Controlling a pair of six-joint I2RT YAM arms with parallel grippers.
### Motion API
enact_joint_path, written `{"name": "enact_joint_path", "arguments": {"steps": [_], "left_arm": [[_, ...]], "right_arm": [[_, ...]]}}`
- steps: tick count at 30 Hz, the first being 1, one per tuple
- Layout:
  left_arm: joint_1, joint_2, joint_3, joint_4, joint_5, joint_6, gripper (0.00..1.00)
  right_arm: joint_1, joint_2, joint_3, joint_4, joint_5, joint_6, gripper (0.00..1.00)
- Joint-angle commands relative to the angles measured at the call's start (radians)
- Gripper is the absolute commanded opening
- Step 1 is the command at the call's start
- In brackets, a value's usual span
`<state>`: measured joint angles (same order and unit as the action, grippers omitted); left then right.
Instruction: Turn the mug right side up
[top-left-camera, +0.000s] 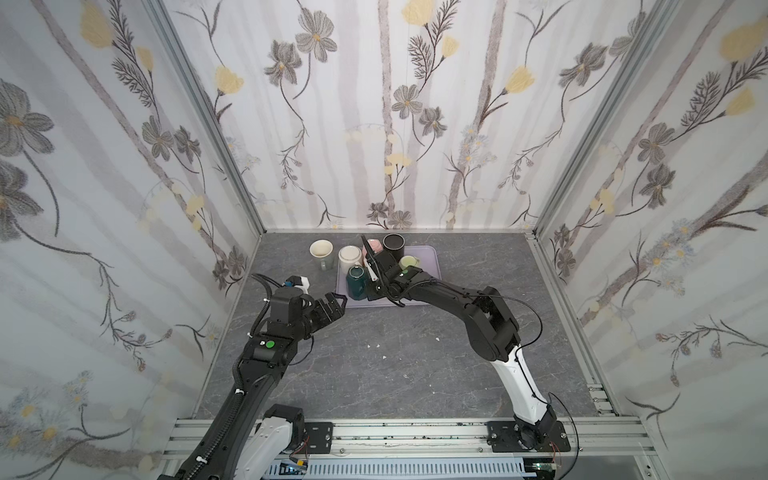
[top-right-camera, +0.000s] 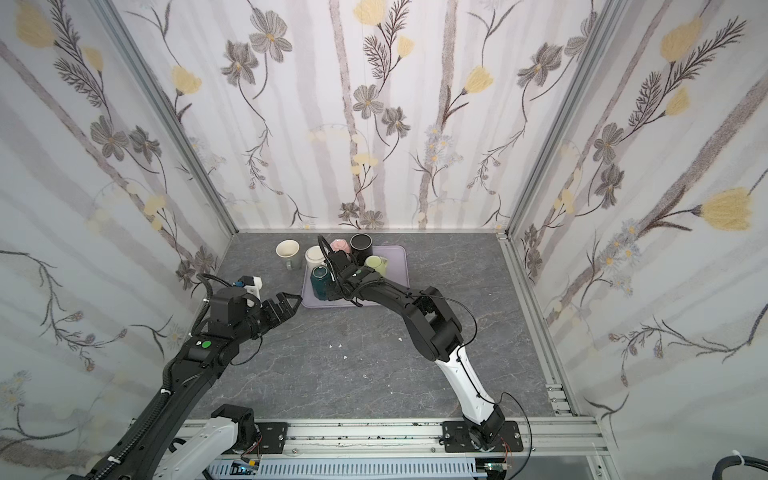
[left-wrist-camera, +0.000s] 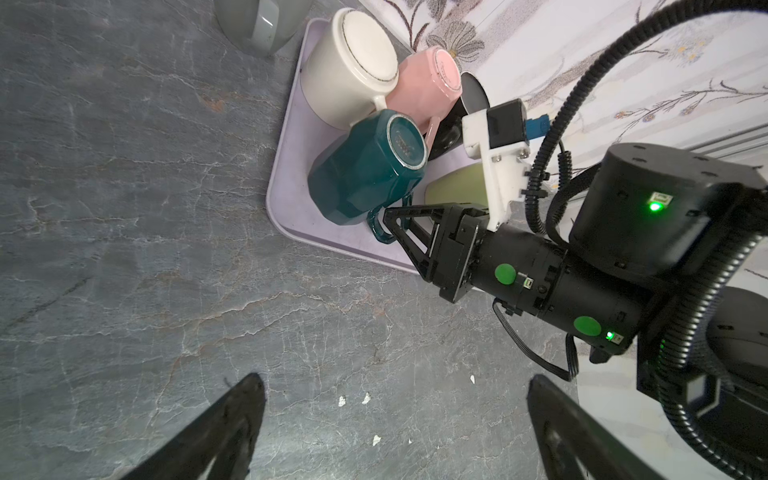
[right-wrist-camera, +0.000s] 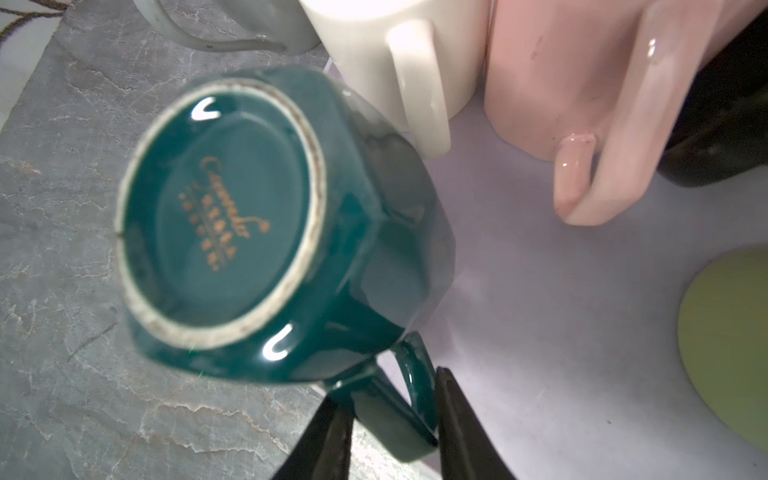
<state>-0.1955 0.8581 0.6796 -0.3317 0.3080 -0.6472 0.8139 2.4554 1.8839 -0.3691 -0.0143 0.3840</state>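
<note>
A dark green mug (top-left-camera: 356, 282) (top-right-camera: 320, 281) stands upside down, base up, at the near left corner of the lilac tray (top-left-camera: 424, 254). The right wrist view shows its base (right-wrist-camera: 232, 216) and its handle between my right gripper's (right-wrist-camera: 388, 386) fingers, which press on both sides of it. The left wrist view shows that mug (left-wrist-camera: 365, 170) with the right gripper (left-wrist-camera: 388, 218) at its handle. My left gripper (top-left-camera: 338, 301) (left-wrist-camera: 395, 378) hovers open and empty over the table, left of the tray.
On the tray, a cream mug (top-left-camera: 350, 255) and a pink mug (top-left-camera: 374, 246) stand upside down right behind the green one. A black mug (top-left-camera: 393, 245) and a pale green mug (top-left-camera: 408, 262) are there too. A grey-white mug (top-left-camera: 321, 251) stands upright off the tray.
</note>
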Motion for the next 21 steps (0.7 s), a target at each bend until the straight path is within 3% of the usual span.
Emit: {"name": "enact_joint_path", "arguments": {"steps": [1, 21], "left_arm": [[-0.001, 0.004, -0.005, 0.038, -0.003, -0.009, 1.0], [-0.001, 0.013, -0.018, 0.052, -0.011, -0.009, 1.0]], "right_arm": [[0.006, 0.018, 0.034, -0.016, 0.038, -0.005, 0.32], [0.008, 0.068, 0.153, -0.125, 0.097, -0.048, 0.31]]}}
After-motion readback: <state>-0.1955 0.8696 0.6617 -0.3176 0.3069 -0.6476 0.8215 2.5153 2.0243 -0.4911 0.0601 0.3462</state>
